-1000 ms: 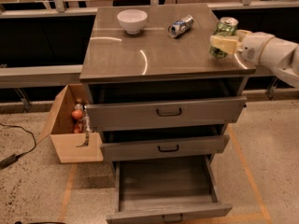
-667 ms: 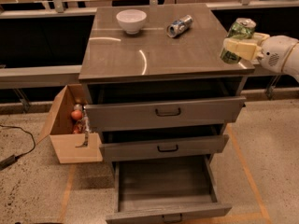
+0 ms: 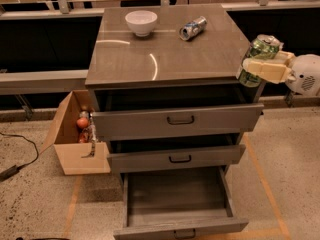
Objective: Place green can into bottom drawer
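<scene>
Speckled flooring with orange tape lines surrounds a grey table (image 3: 150, 59) fitted with three wide drawers, all of them pulled out to some degree. On top sit a white bowl (image 3: 141, 22) at the far left and a silver-and-blue can (image 3: 192, 28) lying on its side to the right of it. An open cardboard box (image 3: 80, 156) holding a few items stands on the floor at the left.

At the right edge of the table, the gripper (image 3: 261, 66) hangs in the air with its pale jaws pinching the green can (image 3: 262, 48) around its middle. The can is tilted and clear of the surface, higher than the tabletop and just off its right near corner.

The bottom drawer (image 3: 177, 191) is drawn out furthest, nearest the viewer, with nothing visible inside. So the grasp and lift look done, and the drawer is ready. What is left, by my reading, is the larger part: carrying the can down past the top drawer (image 3: 177, 120) and middle drawer (image 3: 175, 157), bringing it over the open compartment, and letting go.
</scene>
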`<state>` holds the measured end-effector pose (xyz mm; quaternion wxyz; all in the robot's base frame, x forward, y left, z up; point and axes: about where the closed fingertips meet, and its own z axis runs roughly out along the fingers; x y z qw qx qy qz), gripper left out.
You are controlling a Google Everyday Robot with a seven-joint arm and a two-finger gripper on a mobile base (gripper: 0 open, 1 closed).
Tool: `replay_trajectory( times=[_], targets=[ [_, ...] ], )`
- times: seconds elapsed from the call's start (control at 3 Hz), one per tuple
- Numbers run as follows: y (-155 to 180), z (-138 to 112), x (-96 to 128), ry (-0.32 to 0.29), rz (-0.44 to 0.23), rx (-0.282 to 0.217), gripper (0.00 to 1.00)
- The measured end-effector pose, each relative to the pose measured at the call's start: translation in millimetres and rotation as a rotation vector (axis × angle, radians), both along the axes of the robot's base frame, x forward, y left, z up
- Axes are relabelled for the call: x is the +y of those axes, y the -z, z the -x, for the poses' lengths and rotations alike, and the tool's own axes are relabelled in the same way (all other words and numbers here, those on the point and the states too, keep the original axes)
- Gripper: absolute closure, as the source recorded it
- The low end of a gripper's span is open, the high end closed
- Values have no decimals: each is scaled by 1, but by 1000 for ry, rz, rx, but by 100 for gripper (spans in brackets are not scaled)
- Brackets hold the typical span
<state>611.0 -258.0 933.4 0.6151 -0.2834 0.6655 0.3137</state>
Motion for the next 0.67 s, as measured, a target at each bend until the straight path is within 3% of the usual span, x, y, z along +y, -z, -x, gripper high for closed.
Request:
replay_trajectory(
  times=[0.33, 0.67],
  targets=[
    [16, 16, 7, -8, -52, 45, 100],
    [67, 49, 30, -56, -135, 112, 100]
  ],
)
